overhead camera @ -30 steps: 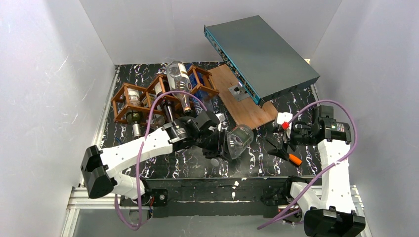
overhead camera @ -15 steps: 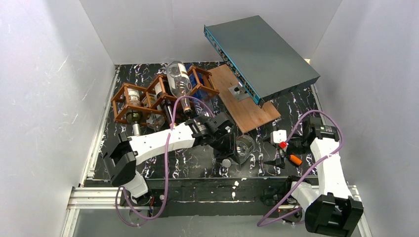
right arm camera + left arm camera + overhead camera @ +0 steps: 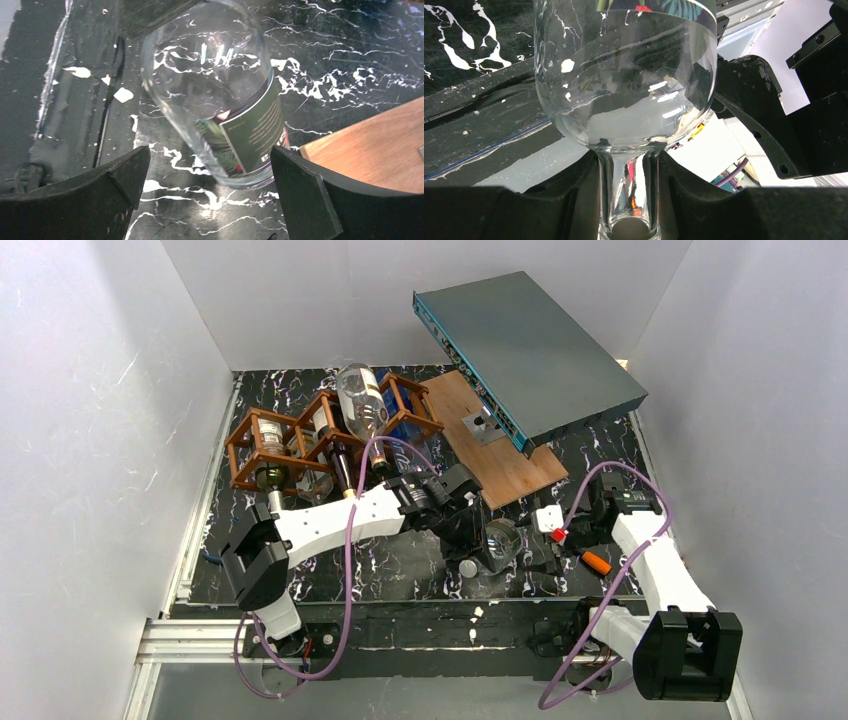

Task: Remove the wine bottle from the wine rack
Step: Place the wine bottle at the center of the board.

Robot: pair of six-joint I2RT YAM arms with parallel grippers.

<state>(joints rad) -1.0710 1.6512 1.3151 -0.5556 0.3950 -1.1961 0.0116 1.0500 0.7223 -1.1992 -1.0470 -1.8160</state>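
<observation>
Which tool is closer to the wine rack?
Left. The left tool, gripping a clear bottle, is in front of the wine rack; the right tool is farther right.

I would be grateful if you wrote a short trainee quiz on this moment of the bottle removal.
1. True or false: the right gripper is shut on the wine bottle.
2. The left gripper holds that bottle by its: A neck, B base, C label.
3. Is the held bottle inside the wine rack or clear of it?
Key: 1 false, its jaws stand open; 2 A; 3 clear of it.
</observation>
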